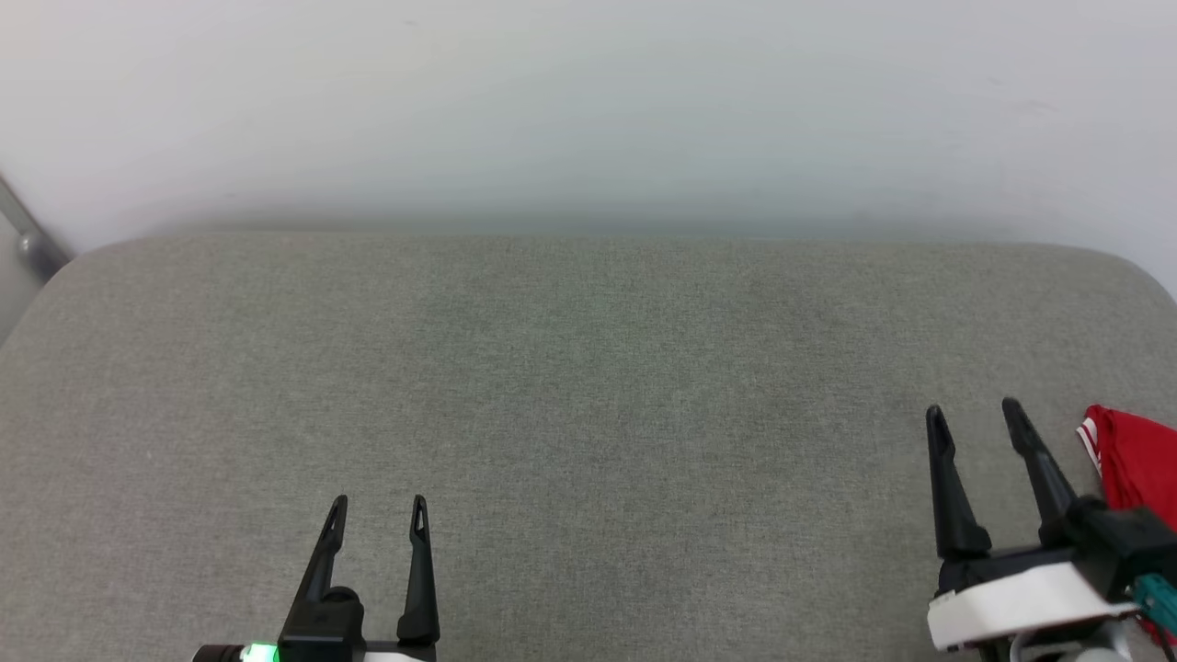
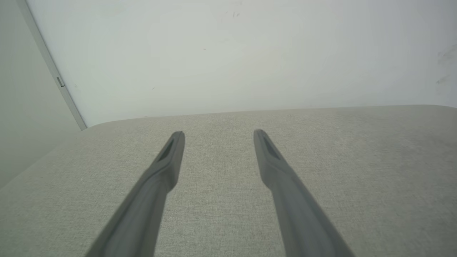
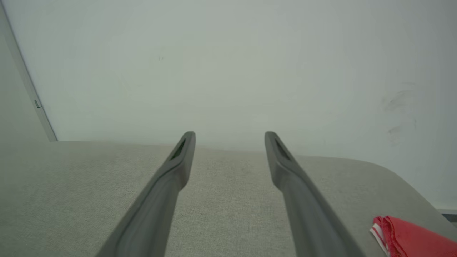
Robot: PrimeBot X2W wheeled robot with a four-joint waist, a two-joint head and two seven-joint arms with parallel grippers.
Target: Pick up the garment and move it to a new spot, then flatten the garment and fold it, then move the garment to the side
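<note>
Across our grey fabric worktop (image 1: 588,386), the red T-shirt (image 1: 1136,464) lies folded at the right edge. It sits just to the right of our right hand (image 1: 973,412) and well apart from our left hand (image 1: 379,506). Both hands are spread open and hold nothing. We judge the right arm should draw back.

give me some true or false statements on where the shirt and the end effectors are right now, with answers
1. The garment lies at the right edge of the grey cushion. True.
2. The right end effector is shut on the garment. False: it is open with nothing between its fingers, and the garment lies to its right.
3. The left end effector is open and holds nothing. True.
4. The garment is spread flat in the middle of the cushion. False: it sits at the far right, beside the right end effector.
</note>
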